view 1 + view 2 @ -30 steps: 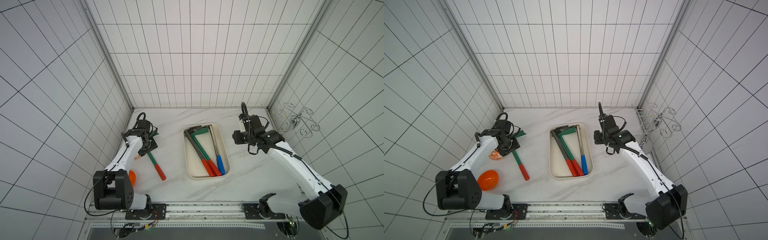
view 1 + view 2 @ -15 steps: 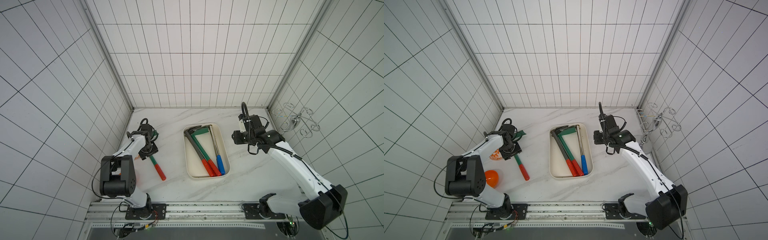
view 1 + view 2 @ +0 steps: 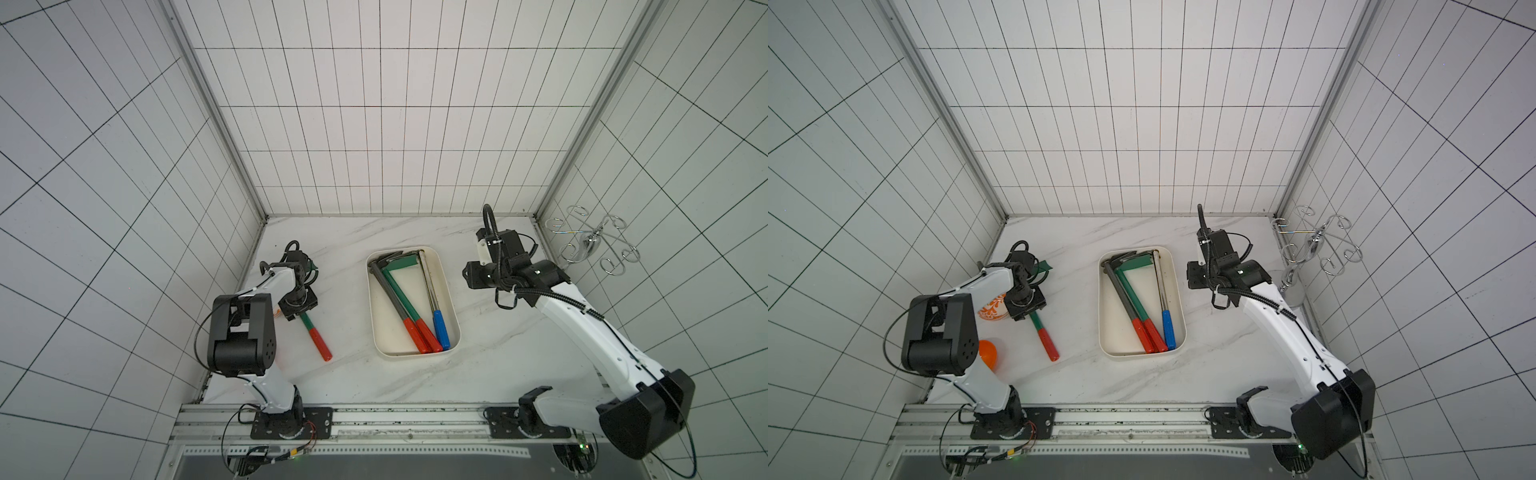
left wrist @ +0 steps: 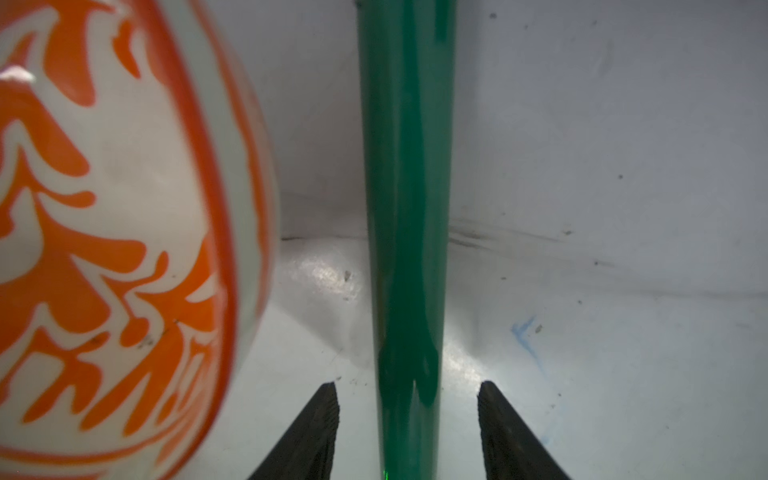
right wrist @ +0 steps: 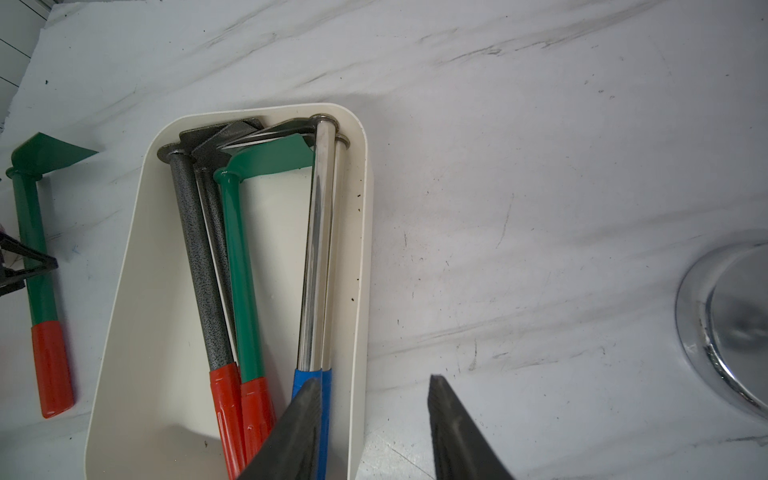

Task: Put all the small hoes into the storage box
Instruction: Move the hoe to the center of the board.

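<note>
Left wrist view shows you the left gripper [image 4: 407,386] with its fingers spread on either side of the small hoe [image 4: 405,208], a gap showing on each side. That hoe lies on the table [image 3: 353,374], beside the patterned plate [image 4: 124,216] and apart from the storage box [image 3: 386,328]. Your right gripper [image 5: 376,380] hangs spread and empty just beside the box.

Orange-patterned plate [image 3: 993,311] near left edge of white marble tabletop [image 3: 1225,357], partly hidden. Plain orange bowl [image 3: 988,353] nearer the front, apart from plate, half hidden too. Chrome hook stand [image 3: 1312,244] upright at right back by white tiled wall [image 3: 1433,208], round base on tabletop.
</note>
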Tool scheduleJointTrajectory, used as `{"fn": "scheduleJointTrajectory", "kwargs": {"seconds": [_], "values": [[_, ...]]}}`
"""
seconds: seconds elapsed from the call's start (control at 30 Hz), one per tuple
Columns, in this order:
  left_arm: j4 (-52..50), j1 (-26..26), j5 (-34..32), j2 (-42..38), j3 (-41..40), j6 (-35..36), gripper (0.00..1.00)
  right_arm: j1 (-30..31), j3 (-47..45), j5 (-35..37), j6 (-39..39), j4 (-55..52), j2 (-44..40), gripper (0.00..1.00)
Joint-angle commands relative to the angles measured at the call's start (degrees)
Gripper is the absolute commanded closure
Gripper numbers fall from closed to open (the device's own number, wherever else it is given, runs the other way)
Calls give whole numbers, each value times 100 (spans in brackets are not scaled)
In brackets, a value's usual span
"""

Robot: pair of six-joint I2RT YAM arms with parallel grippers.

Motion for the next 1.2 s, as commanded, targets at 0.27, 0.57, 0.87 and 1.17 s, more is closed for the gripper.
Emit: {"fn": "scheduleJointTrajectory", "kwargs": {"seconds": [0.27, 0.57, 0.87, 1.17], "values": [[314, 24, 173, 371, 186, 28, 57, -59, -274, -30, 0, -25, -145, 56], [472, -100, 392, 204, 81, 71, 73, -58, -219, -58, 0, -36, -79, 57], [474, -792, 442, 222, 211, -2, 85, -68, -296, -49, 0, -38, -119, 56], [482, -1688, 442, 434, 447, -163, 90, -71, -384, -35, 9, -34, -235, 57]]}}
